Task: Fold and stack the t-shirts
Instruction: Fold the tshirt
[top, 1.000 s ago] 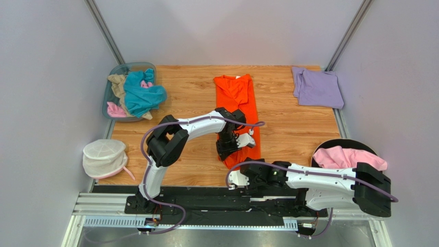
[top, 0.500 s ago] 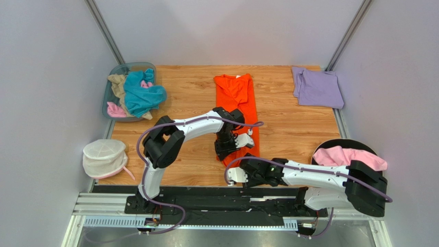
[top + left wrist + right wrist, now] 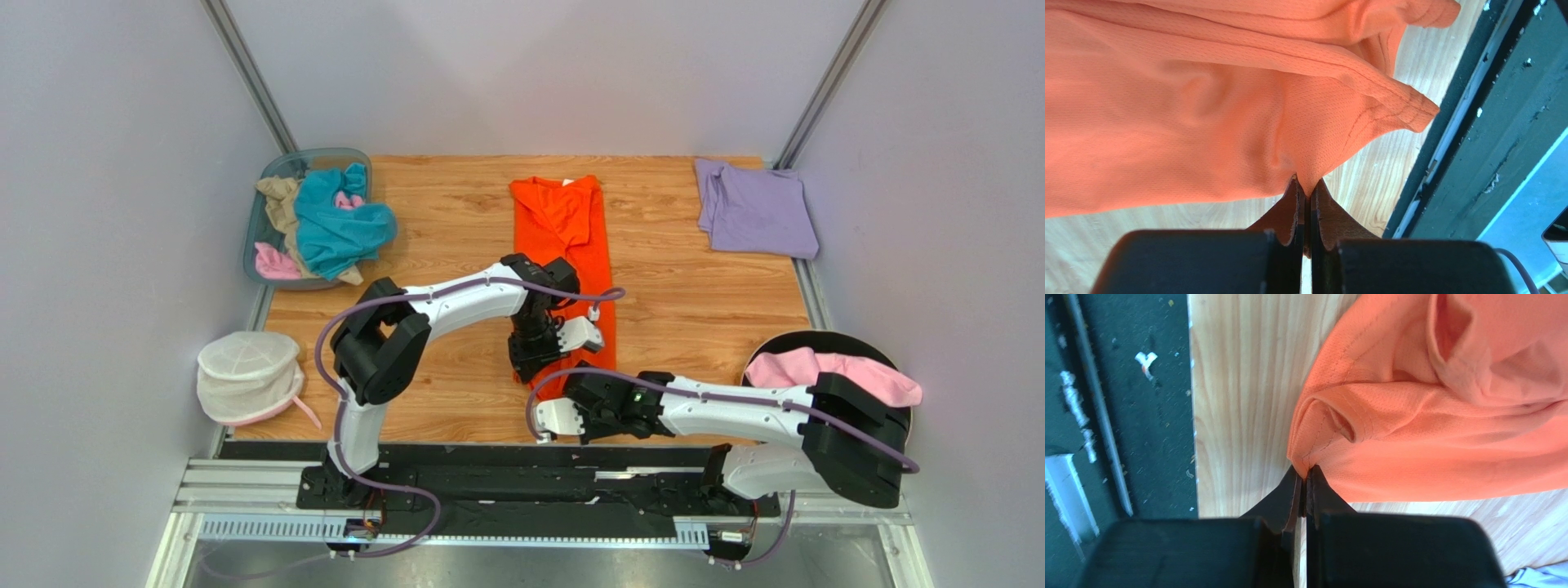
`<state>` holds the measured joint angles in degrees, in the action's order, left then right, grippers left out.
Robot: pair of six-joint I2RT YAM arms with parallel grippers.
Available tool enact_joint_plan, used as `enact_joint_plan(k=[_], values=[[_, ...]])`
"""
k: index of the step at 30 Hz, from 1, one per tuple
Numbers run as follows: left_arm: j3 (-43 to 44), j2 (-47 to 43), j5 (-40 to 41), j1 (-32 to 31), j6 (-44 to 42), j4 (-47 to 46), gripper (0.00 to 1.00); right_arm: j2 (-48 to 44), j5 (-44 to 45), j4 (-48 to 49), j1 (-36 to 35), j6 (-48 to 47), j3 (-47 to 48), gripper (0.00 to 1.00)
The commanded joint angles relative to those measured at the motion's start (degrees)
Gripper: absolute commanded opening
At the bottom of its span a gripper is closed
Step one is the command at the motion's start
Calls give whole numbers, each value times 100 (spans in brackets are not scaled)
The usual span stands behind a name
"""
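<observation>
Since a second ago my right arm has swung further left along the near edge of the desk [image 3: 454,233], reaching the near hem of the orange t-shirt [image 3: 564,227], and my left arm's elbow has drifted left. At far left a white mesh pouch [image 3: 249,374] sits off the desk's corner. Behind it a basket [image 3: 313,154] holds teal [image 3: 337,227], tan [image 3: 282,202] and pink [image 3: 272,261] shirts in a heap. My left claw [image 3: 1306,184] is clenched on a fold of the orange t-shirt, which lies as a long strip mid-desk. My right claw [image 3: 1304,473] is pinched onto its stitched hem corner. A folded lavender t-shirt [image 3: 754,208] lies at the far right corner, and a pink t-shirt [image 3: 822,371] lies off the right edge.
</observation>
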<state>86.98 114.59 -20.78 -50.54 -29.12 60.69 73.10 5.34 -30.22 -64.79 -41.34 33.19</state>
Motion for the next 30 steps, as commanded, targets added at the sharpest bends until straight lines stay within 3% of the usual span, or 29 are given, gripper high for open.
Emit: enact_joint_plan(k=[1,9,20,30], values=[[-128,-437,-287,-8,-129,145,0,-138,-227,-449,11,188,415,0],[-401,-683,-480,-8,-137,373,0,-656,-323,-1205,11,565,1005,0],[-366,-745,-498,-8,-225,549,0,-1026,432,-1180,98,399,1067,0],[-129,-797,-384,167,-217,585,0,-886,512,-1004,888,-119,1418,0]])
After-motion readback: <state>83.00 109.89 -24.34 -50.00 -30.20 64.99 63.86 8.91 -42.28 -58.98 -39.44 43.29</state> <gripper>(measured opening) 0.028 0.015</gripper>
